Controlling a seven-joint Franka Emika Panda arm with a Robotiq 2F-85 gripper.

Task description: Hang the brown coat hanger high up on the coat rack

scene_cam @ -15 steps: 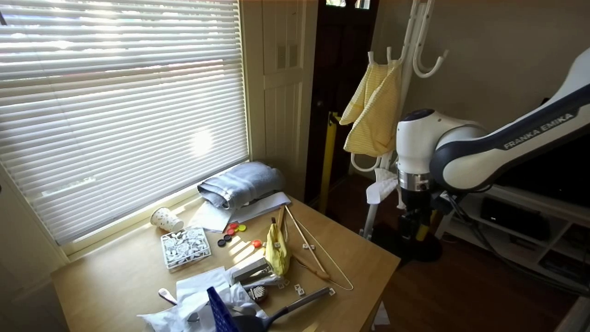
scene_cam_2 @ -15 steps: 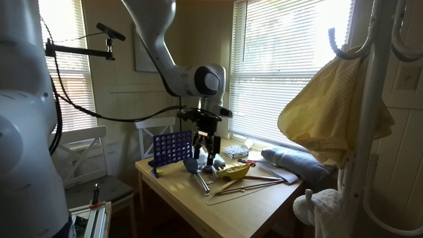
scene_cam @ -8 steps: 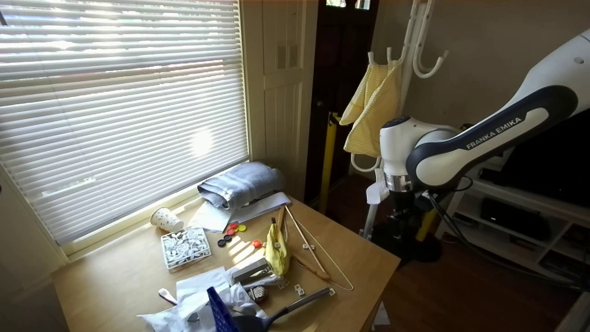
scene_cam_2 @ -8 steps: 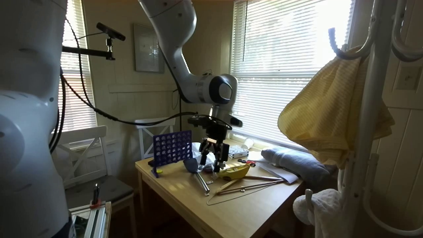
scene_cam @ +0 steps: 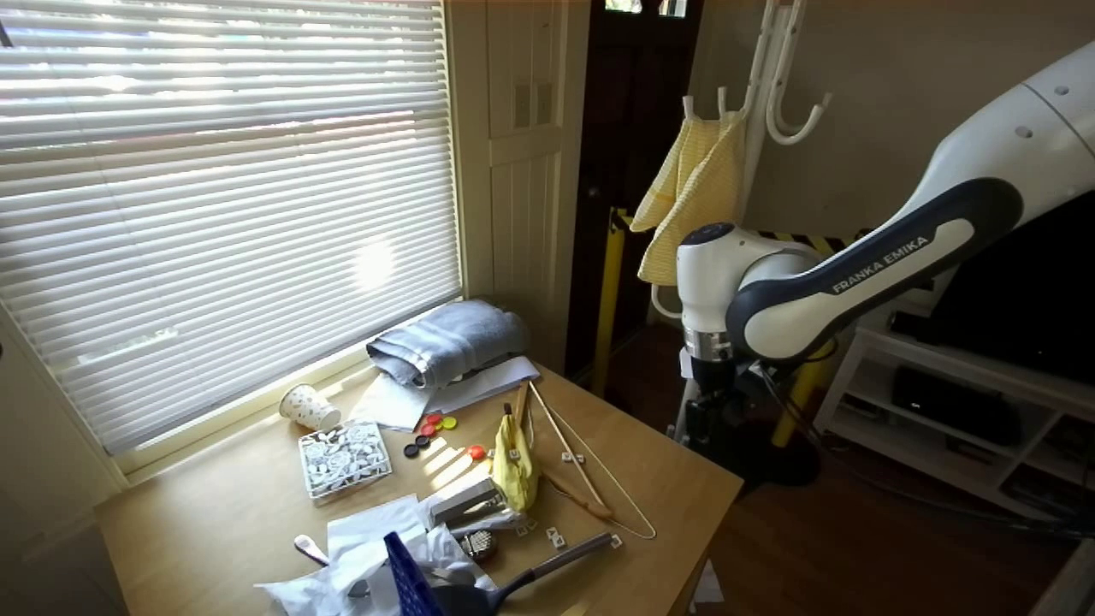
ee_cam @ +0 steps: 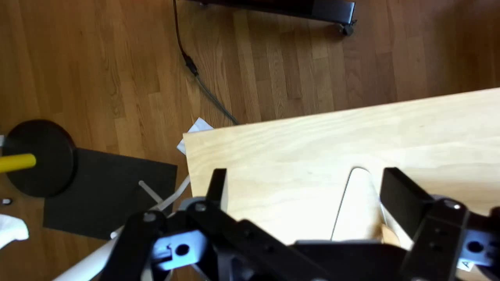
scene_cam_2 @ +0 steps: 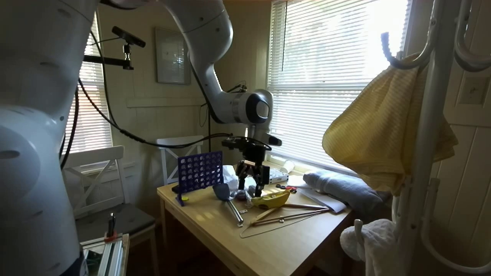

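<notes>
While the gripper point(scene_cam_2: 250, 190) has its jaws apart, the brown coat hanger point(scene_cam_2: 264, 215) lies on the table point(scene_cam_2: 272, 249), lower frame centre.

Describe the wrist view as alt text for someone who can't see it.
An open, empty gripper points down toward a pale wooden table, where a thin wire loop lies. Past the table's edge, the wood floor holds a cable and, far left, a yellow post on a round black base.
</notes>
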